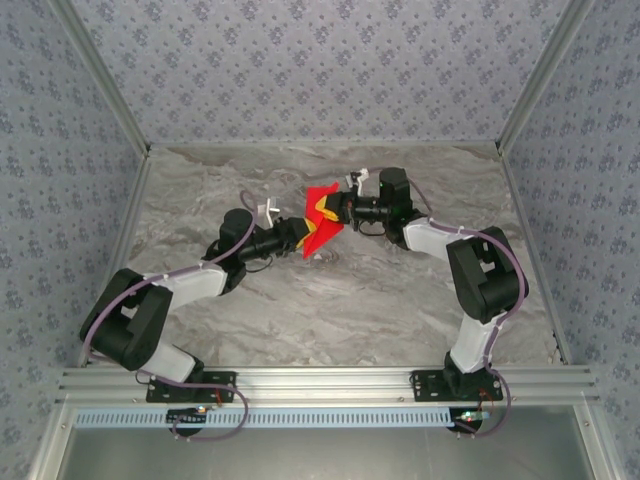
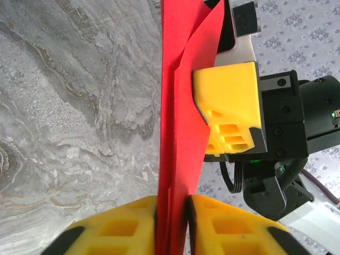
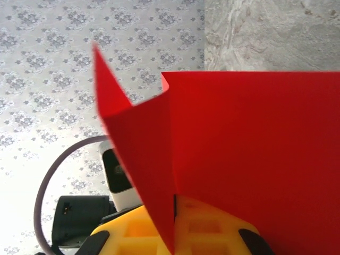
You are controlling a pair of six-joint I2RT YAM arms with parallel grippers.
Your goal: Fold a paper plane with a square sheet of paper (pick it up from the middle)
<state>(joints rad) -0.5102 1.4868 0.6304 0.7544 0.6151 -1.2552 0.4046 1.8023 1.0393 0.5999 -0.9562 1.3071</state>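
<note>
The sheet of paper (image 1: 320,225) is bright red, creased into upright layers with one pointed flap splaying aside. It is held above the middle of the grey marble desk (image 1: 330,300), between the two arms. The left jaws are slightly open around its layered edge; the right jaws are closed on the opposite side. Patterned walls (image 1: 300,70) enclose the desk. In the right wrist view the sheet screens most of the desk.
</note>
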